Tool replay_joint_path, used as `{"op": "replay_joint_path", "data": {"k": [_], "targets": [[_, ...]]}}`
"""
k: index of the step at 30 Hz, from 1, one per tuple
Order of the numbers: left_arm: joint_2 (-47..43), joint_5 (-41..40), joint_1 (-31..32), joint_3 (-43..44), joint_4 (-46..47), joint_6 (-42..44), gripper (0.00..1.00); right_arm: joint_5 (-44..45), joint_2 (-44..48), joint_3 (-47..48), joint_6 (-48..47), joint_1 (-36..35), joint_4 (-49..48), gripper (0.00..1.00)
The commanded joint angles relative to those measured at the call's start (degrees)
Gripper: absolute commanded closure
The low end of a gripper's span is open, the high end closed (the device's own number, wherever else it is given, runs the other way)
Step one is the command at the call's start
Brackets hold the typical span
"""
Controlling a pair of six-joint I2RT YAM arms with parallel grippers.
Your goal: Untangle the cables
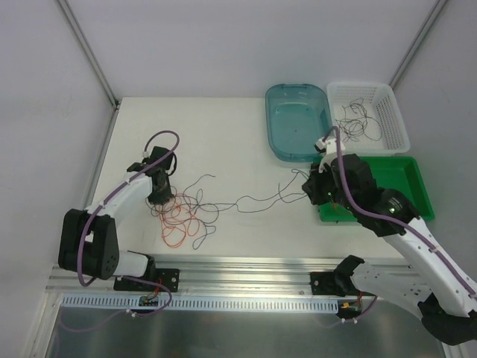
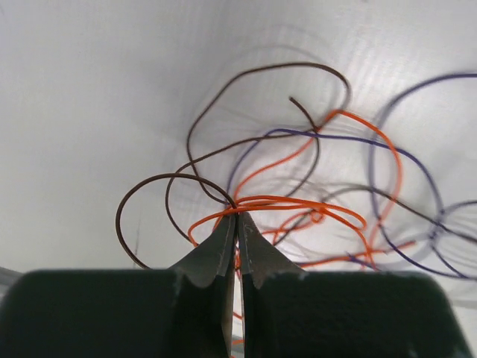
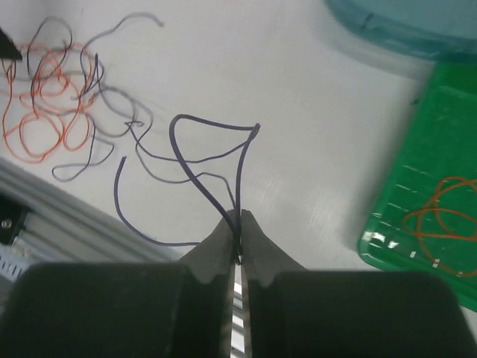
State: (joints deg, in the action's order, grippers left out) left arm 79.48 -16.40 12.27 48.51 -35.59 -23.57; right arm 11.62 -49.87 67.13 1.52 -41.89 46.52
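While the left gripper (image 1: 159,195) is planted at the left of the table (image 1: 223,134), jaws clenched tight on the orange loops (image 2: 298,201) of the tangle (image 1: 182,216), the right gripper (image 1: 311,186) is nipped shut on one dark purple strand (image 3: 246,164) over by the green tray (image 1: 406,175). Looks like an anchor-and-pull setup: left pins the bunch so it can't drag, right draws a single wire out sideways. A thin dark cable (image 1: 253,200) runs across the table btwn the two, wavy, not taut, so prob more slack to take up. Right wrist view shows the strand doubled into a loop just above the tips, free end curling off twd the rail (image 3: 45,194). Sorting seems to go by colour, imo: orange cables (image 3: 440,216) lie in the green tray, black cables (image 1: 358,119) in the white basket (image 1: 402,130), w/ the teal tray (image 1: 272,112) beside it. Most of the cables sit bunched under the left arm, so a fair bit to go
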Motion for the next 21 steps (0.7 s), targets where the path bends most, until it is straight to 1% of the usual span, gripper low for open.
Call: {"op": "replay_joint_path", "data": {"k": [1,3,4,5,6,7,8,9,10,11,13,14,17,18,20,21], "targets": [[-6.96,7.66,0.9,2.37,-1.23,-1.04,1.0,-15.12,-6.36,-6.3,1.02,-0.74,-7.57,0.94],[-11.79,10.94,3.27,3.51,-1.32,-0.42,1.0,-17.58,-8.74,-10.5,2.17,-1.0,-12.22,0.92],[-13.46,13.48,6.07,5.17,-1.32,-0.42,1.0,-18.46,-11.8,-11.23,2.61,-0.91,-13.29,0.89],[-16.96,14.81,7.4,6.23,-1.32,-0.51,1.0,-19.78,-13.14,-11.76,2.87,-0.91,-13.91,0.86],[-18.82,15.78,8.72,7.46,-1.41,-0.94,1.0,-19.88,-14.28,-11.85,2.96,-1.17,-14.44,0.78],[-20.4,16.31,10.13,10.09,-1.41,-1.21,1.0,-19.79,-15.08,-12.2,3.05,-1.26,-14.62,0.75],[-23.12,20.23,11.97,11.59,-1.41,-1.47,1.0,-19.7,-15.43,-12.29,2.96,-1.35,-14.88,0.67],[-24.19,22.01,12.68,13.08,-1.32,-1.82,1.0,-19.7,-15.18,-12.2,2.88,-1.44,-15.4,0.63],[-24.98,24.64,13.04,15.71,-1.32,-1.83,1.0,-19.79,-14.74,-12.11,2.7,-1.35,-15.76,0.6],[-25.86,29.02,13.21,16.87,-1.32,-2.0,1.0,-19.79,-13.51,-11.94,2.0,-1.44,-15.85,0.54],[-26.57,32.48,13.3,18.89,-1.23,-3.23,1.0,-20.23,-12.02,-11.15,0.95,-1.62,-16.29,0.48],[-26.66,33.97,13.3,19.16,-1.23,-3.84,1.0,-20.75,-10.09,-11.15,0.42,-1.79,-16.9,0.42],[-26.14,36.08,13.48,19.34,-0.88,-5.87,1.0,-24.34,-7.88,-11.32,-1.08,-2.67,-20.67,0.37],[-25.87,37.22,13.83,19.34,-0.79,-6.74,1.0,-25.23,-7.27,-11.58,-1.17,-3.63,-23.81,0.35],[-25.17,38.11,14.44,19.86,-0.35,-7.8,1.0,-28.29,-7.61,-11.94,-0.64,-4.6,-26.99,0.32],[-24.99,38.63,14.97,20.39,-0.09,-8.33,1.0,-28.84,-8.48,-12.11,0.32,-6.08,-30.84,0.31]]}}
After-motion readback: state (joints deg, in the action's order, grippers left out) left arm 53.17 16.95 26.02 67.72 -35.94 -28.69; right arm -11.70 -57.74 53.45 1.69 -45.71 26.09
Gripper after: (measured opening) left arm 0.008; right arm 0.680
